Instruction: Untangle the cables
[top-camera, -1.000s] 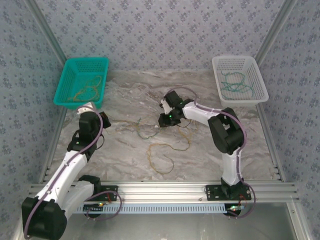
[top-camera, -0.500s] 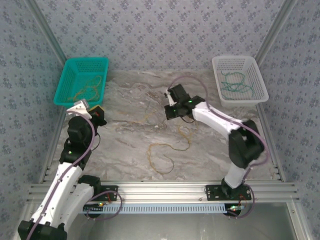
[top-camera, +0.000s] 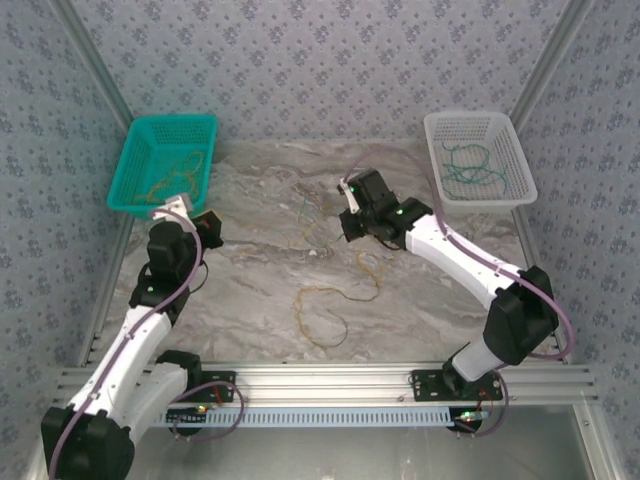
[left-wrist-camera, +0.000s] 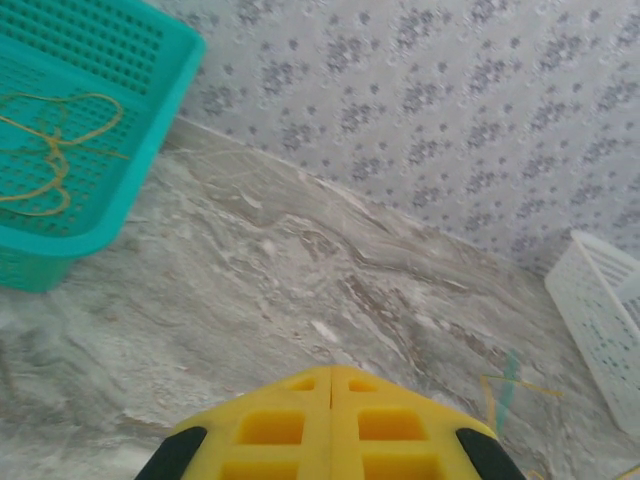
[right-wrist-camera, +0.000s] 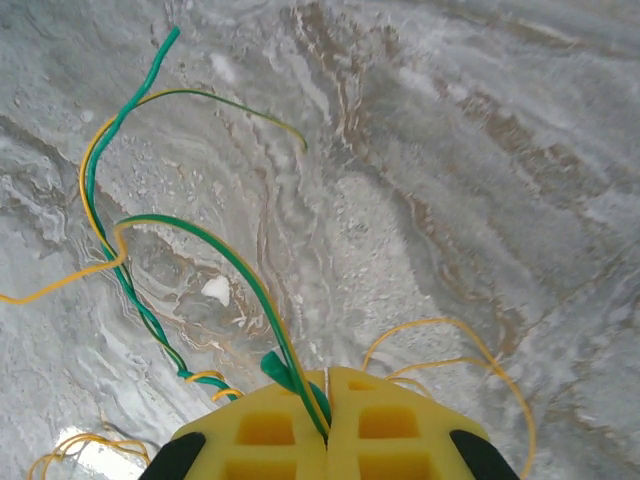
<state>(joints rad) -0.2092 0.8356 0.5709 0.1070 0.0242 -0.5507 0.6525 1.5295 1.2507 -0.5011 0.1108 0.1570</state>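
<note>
Right end effector (right-wrist-camera: 328, 378) (yellow) on cable (right-wrist-camera: 272, 366)

- My right fingers (right-wrist-camera: 300, 405) sit at the bottom edge, their yellow pads pressed together.
- A green cable (right-wrist-camera: 235, 265) is pinched in the seam between them. It arcs up and to the left above the marbled surface (right-wrist-camera: 480, 150).
- A yellow cable (right-wrist-camera: 60, 282) comes in from the left edge and runs along the green cable.
- A yellow loop (right-wrist-camera: 450, 322) curves just right of my fingers.
</note>
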